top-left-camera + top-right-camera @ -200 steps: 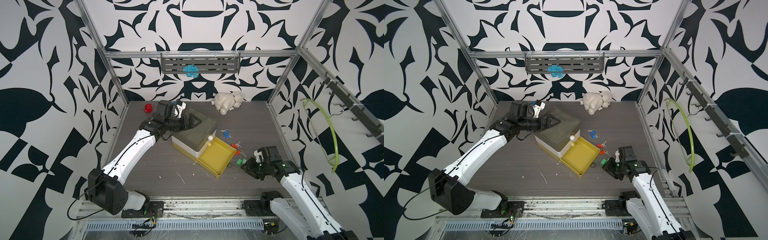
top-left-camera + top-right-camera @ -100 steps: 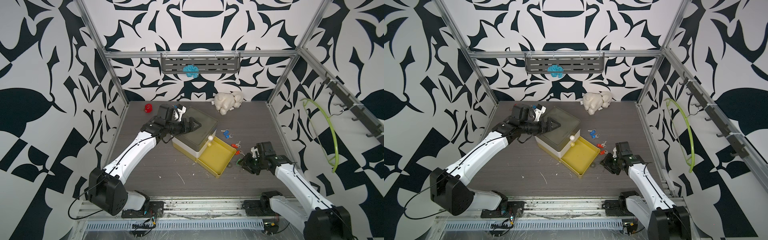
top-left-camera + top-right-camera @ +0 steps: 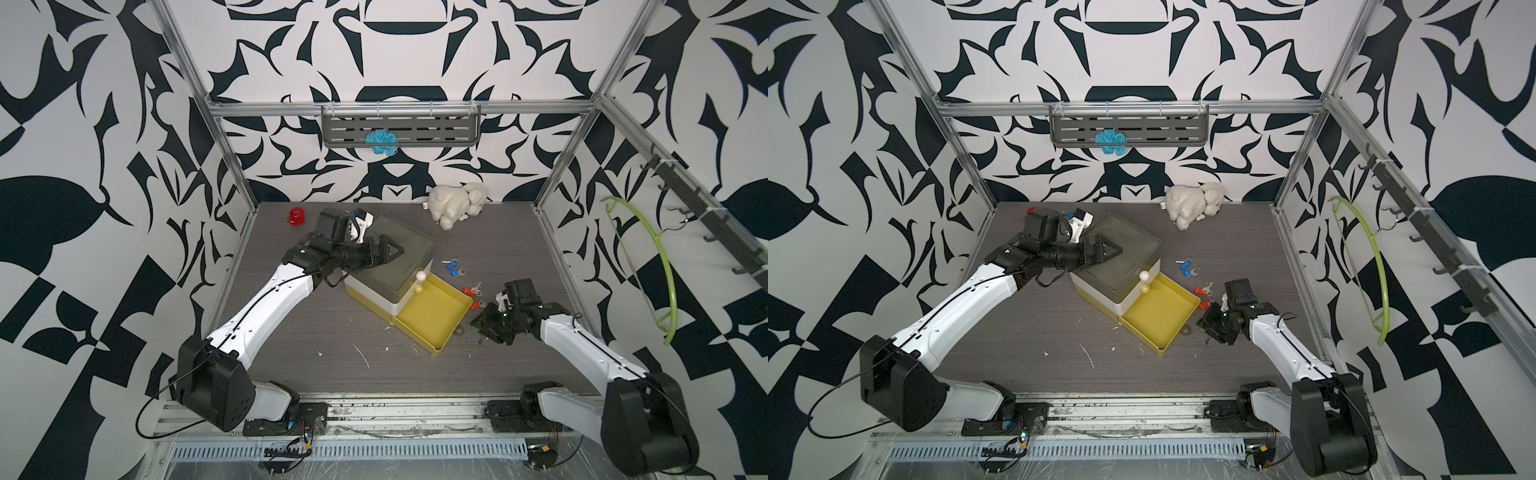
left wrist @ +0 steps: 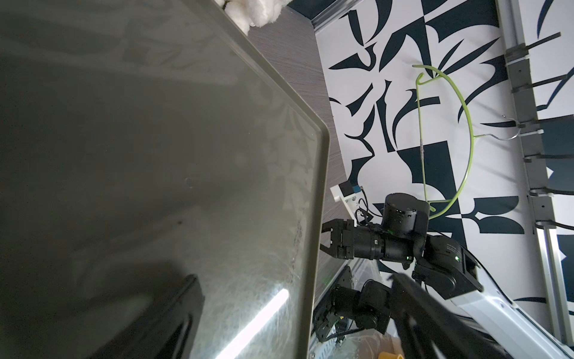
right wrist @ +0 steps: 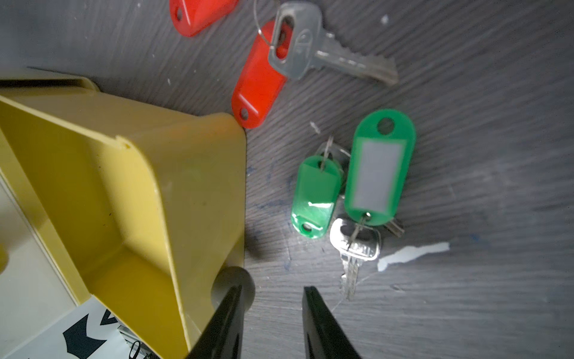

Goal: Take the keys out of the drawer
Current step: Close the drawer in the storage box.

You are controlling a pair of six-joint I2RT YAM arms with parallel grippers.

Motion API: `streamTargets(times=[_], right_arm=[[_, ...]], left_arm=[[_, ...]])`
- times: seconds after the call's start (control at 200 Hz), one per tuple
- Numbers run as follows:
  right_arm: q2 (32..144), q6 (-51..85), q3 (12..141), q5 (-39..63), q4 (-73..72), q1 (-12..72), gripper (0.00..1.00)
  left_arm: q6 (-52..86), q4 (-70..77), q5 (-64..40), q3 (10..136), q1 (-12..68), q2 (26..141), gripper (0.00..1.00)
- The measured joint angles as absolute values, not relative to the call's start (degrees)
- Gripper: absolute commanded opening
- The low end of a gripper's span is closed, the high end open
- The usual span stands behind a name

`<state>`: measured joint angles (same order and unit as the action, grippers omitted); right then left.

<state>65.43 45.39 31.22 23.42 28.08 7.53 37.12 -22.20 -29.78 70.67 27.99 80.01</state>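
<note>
The yellow plastic drawer [image 3: 432,318] is pulled out of the white drawer box with a grey-green lid [image 3: 399,266], and its tray shows bare in both top views. All the keys lie outside it on the dark wood-grain desk [image 3: 332,353].

The metal keys with green plastic tags [image 5: 351,186] lie just beside the drawer's outer corner. The two tags are side by side, and one key points toward the right hand [image 5: 271,298]. That hand is open: its two black fingers [image 5: 315,314] stand apart with only bare desk between them, near the green set but not touching it.

Past the green set lie the metal keys with red plastic tags [image 5: 259,80], one silver key resting across a red tag. The metal keys with blue plastic tags [image 3: 453,266] lie further back, near the box's side.

The left hand [image 3: 395,251] is over the box's lid. The left wrist view shows its fingers [image 4: 174,320] spread wide, gripping nothing. I cannot tell whether it touches the lid.

A white plush toy [image 3: 457,203] sits at the back wall, and a round red toy [image 3: 297,216] sits near the back left corner.
</note>
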Motion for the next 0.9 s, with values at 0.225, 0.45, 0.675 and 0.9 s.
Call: streamTargets(times=[0.225,0.45,0.675,0.9], right_arm=[[69.3,46.9,31.6,22.4,24.8,9.6,0.37],[73.1,49.2,33.0,20.5,21.7,14.1,0.37],[75.9,51.2,34.5,19.0,19.5,17.3,0.37],[76.6,53.0,34.5,17.9,17.8,18.3,0.37]], left_arm=[[37.3,-22.0,-29.8,70.6,28.9,80.0,0.99],[37.3,-21.5,-29.8,70.1,29.3,79.7,0.99],[37.3,-20.6,-29.8,68.9,29.3,78.8,0.99],[37.3,-20.5,-29.8,68.7,29.3,78.4,0.99]])
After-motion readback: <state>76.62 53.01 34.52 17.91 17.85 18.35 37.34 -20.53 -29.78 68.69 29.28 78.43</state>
